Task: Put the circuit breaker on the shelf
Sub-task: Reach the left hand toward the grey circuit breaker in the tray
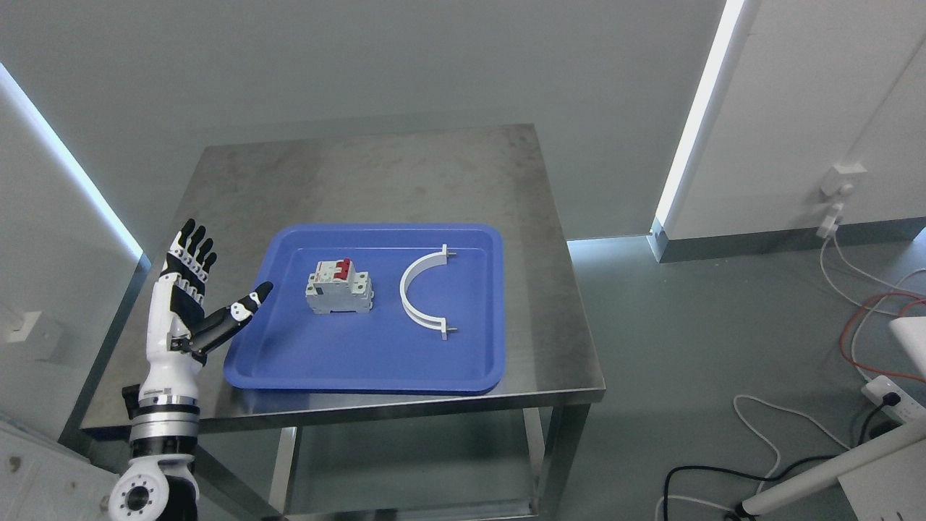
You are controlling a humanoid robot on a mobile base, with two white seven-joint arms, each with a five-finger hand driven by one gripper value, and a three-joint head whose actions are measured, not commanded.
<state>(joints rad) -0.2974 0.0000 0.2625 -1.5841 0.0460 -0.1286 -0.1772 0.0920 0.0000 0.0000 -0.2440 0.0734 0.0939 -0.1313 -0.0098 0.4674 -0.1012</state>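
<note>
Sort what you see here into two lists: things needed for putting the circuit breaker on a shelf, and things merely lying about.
Needed: circuit breaker; left hand, open beside the tray.

Lying about: blue tray; white curved clamp; steel table; floor cables.

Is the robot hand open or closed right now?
Open. The left robot hand has its fingers spread upward and thumb sticking out, holding nothing, beside the blue tray where the circuit breaker sits.

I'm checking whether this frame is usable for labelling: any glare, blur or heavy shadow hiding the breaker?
Head view: sharp, evenly lit; the circuit breaker on the blue tray is crisp with only a faint shadow; bright light strips at the walls bloom slightly; the steel table shows dull sheen, no glare.
</note>
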